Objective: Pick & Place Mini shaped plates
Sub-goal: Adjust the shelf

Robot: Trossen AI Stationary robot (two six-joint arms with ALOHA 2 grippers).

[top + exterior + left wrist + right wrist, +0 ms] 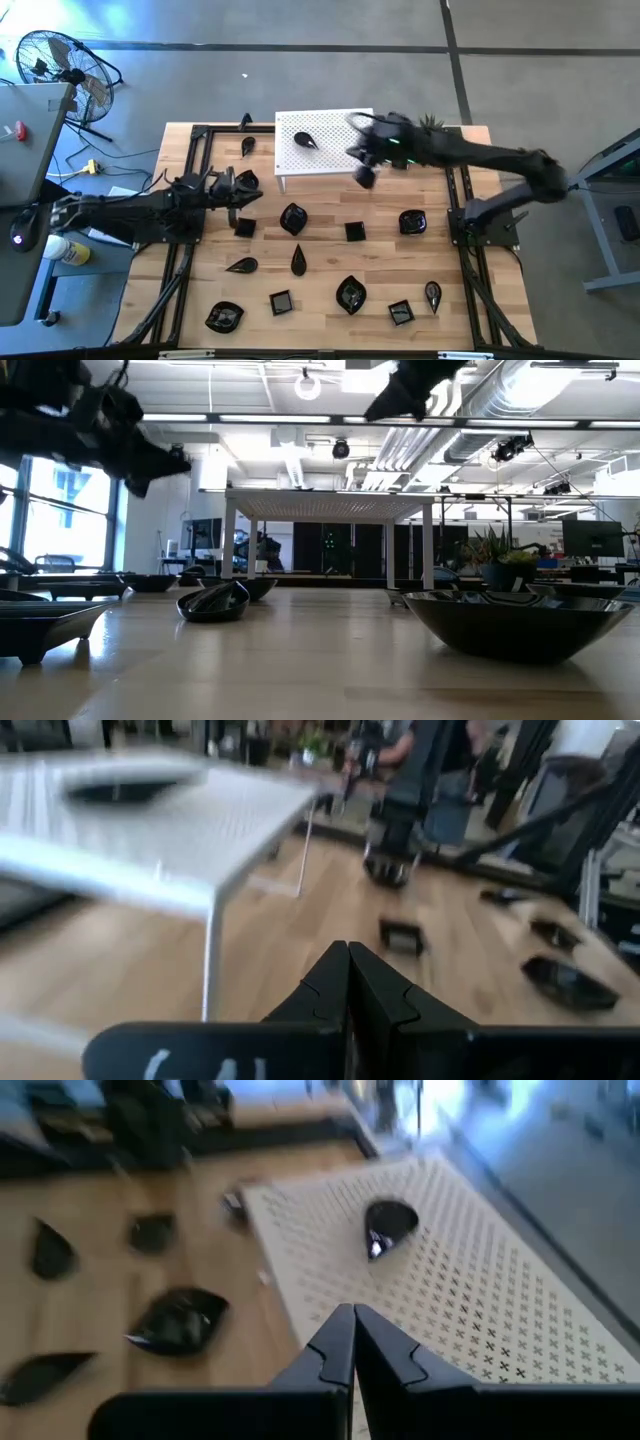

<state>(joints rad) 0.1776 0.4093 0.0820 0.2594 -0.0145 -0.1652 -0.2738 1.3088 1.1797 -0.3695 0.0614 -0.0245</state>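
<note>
Mini shaped plates, small glossy black dishes in square, teardrop, leaf and rounded forms, lie scattered over the pale wooden slatted table (330,262). One teardrop plate (304,140) already sits on the white perforated rectangular stand (335,160) at the table's twelve o'clock side.

The right gripper (363,172) hangs over the stand's near right corner, fingers pressed together with nothing between them, as its wrist view shows (352,1342). From that gripper the teardrop plate lies toward ten o'clock in the overhead view, already placed, so it is not the target. The closest loose pieces are the small square plate (354,231), down toward six o'clock, and the rounded plate (412,222), toward four o'clock; I judge either a natural next pick for this arm. The square plate has no long axis to speak of, so jaw alignment should matter little there.

The left gripper (243,196) waits at the table's nine o'clock side, likewise closed and empty, with a leaf-shaped plate (293,218) toward four o'clock of it.

Before any pick, the right gripper's fingers would have to part.
</note>
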